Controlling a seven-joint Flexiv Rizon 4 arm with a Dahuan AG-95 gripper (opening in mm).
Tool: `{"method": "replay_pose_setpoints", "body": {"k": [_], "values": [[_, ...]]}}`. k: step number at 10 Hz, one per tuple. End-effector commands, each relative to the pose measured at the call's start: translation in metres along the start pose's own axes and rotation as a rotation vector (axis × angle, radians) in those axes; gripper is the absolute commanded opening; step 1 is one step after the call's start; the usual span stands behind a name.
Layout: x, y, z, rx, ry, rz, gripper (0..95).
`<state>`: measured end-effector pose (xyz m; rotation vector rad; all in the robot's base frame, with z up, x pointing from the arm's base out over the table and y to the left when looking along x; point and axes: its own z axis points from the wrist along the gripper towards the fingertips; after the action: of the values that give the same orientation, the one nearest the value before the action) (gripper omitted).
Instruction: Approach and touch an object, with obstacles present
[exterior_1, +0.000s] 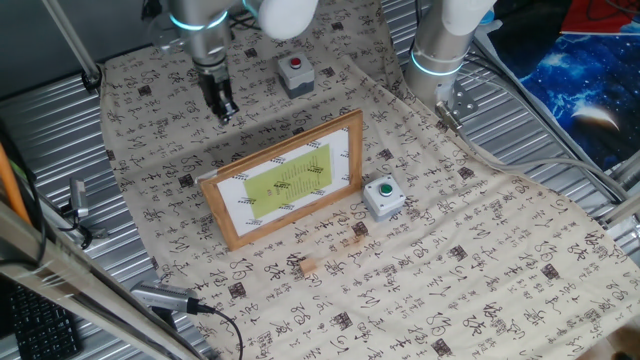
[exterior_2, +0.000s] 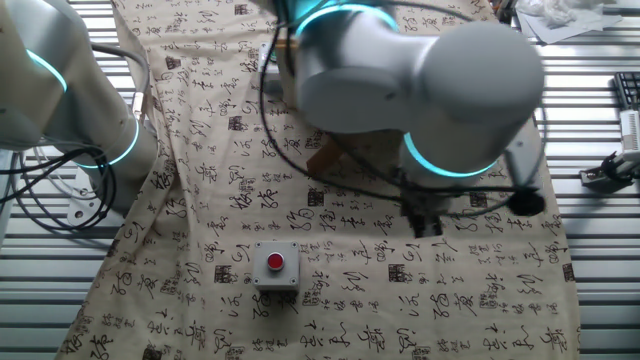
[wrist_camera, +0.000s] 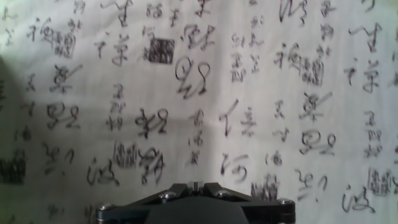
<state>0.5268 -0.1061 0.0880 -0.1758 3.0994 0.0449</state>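
Calligraphy cloth (exterior_1: 480, 250) under gripper (exterior_1: 226, 112); jaws' opening indiscernible, holding nothing.

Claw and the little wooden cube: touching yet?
Apart. One fixed view shows the claw behind the picture frame, while the cube lies in front of it, the whole frame between them.

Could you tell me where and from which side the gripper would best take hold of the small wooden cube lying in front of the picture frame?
Probably from straight above, fingers closing on two opposite side faces. The wooden cube lies flat on the cloth, apart from the picture frame and the green button box, so nothing crowds a vertical approach. The gripper is beyond the frame.
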Motion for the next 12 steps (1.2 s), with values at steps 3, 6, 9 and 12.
{"method": "replay_pose_setpoints", "body": {"k": [3,6,9,12], "values": [[-0.0046,0.0072,0.0045,0.009,-0.002,0.01,0.0],[-0.0057,0.0091,0.006,0.01,0.003,0.009,0.0],[-0.0048,0.0088,0.0067,0.016,0.014,0.002,0.0],[-0.0046,0.0089,0.0071,0.011,0.014,-0.006,0.0]]}}
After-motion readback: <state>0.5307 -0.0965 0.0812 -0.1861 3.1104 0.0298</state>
